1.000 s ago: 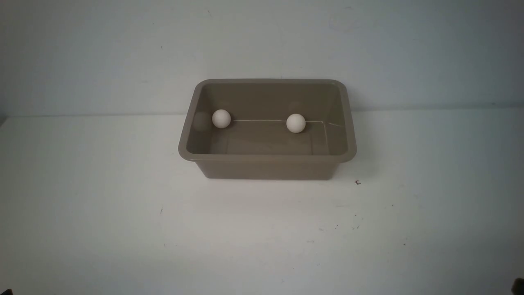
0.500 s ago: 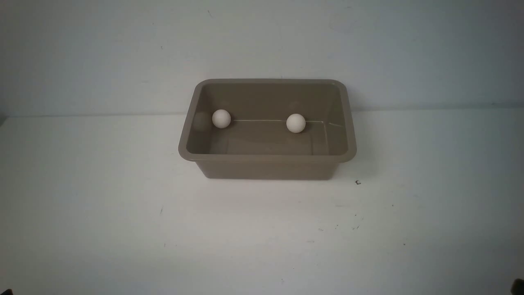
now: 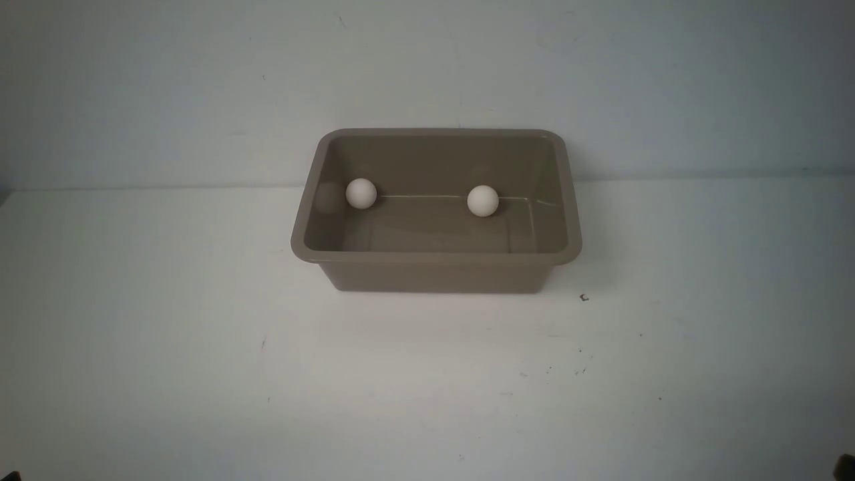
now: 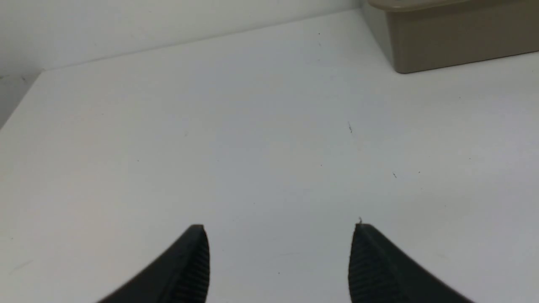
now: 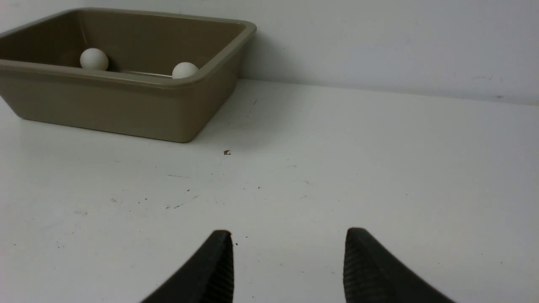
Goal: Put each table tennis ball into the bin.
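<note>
The taupe bin [image 3: 434, 258] stands at the back middle of the white table. Two white table tennis balls lie on its floor against the far wall, one near the left end [image 3: 361, 193] and one right of centre [image 3: 482, 201]. The right wrist view shows the bin [image 5: 126, 111] and both balls [image 5: 94, 59] [image 5: 184, 70] far ahead. My right gripper [image 5: 288, 233] hovers over bare table, jaws apart and empty. My left gripper [image 4: 280, 229] is also open and empty over bare table, with a corner of the bin [image 4: 459, 42] far off.
A white wall rises right behind the bin. A tiny brown speck [image 3: 584, 297] lies on the table [image 3: 200, 374] near the bin's front right corner. The table's left edge [image 4: 21, 101] shows in the left wrist view.
</note>
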Available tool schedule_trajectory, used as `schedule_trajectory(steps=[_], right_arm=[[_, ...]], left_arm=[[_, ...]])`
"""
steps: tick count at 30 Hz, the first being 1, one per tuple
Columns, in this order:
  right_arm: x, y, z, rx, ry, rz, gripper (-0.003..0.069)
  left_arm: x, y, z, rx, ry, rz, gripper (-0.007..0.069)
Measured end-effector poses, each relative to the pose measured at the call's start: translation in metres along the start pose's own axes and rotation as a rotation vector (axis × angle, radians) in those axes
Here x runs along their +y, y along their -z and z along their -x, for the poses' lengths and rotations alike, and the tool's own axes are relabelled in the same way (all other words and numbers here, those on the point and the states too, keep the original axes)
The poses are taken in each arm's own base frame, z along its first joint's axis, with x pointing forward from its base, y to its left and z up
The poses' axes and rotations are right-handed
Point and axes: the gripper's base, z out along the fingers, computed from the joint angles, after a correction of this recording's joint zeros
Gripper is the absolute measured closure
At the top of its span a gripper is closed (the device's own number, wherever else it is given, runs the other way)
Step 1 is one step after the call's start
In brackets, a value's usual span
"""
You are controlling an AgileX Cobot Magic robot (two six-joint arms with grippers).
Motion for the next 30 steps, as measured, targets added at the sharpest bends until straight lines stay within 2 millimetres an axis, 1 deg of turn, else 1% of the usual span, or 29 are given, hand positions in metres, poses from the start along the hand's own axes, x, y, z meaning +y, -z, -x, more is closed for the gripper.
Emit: schedule_trajectory(steps=[6,15,30], right_arm=[[0.0000,0.0000,0.0000,0.000,-0.001,-0.001,0.0323],[-0.0049,0.0002,-0.0002,0.003,-0.019,-0.088,0.0323],[-0.0050,0.0002,-0.0002,0.003,-0.020,-0.090,0.0323]], left_arm=[[0.0000,0.0000,0.0000,0.000,0.000,0.000,0.0220],[0.0000,0.0000,0.0000,0.000,0.000,0.000,0.0220],[0.0000,0.0000,0.0000,0.000,0.000,0.000,0.0220]])
